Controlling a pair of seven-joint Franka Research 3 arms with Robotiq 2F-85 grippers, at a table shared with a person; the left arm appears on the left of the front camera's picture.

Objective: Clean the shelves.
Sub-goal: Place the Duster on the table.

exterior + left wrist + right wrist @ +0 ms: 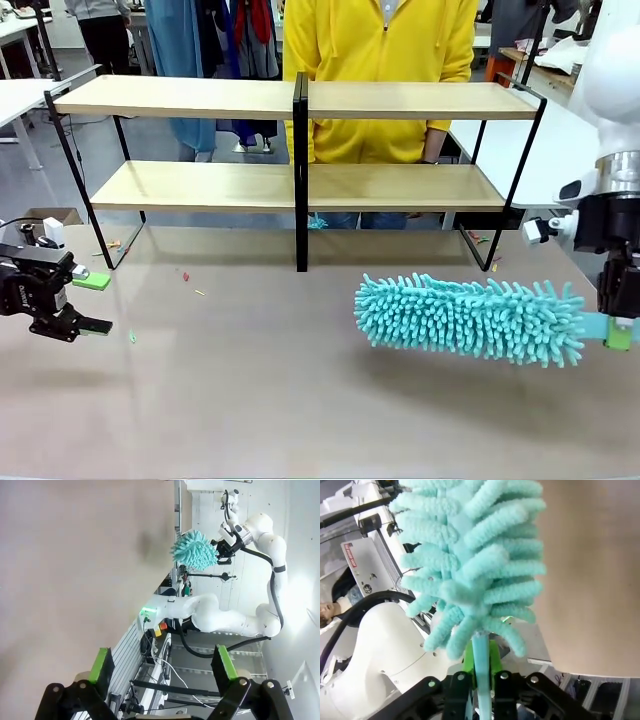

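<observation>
Partly cropped right tool (pixel 619 335) clamped on teal duster (pixel 470 318) handle; left tool (pixel 92 303) agape

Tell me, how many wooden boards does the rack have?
4. The shelves have a top-left board, a top-right board, a bottom-left board and a bottom-right board, split by the black centre divider.

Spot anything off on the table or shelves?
Small coloured scraps are scattered on the table near the left foot of the shelves, with a few more by the right foot. The shelf boards themselves look bare and level. Nothing looks damaged.
</observation>
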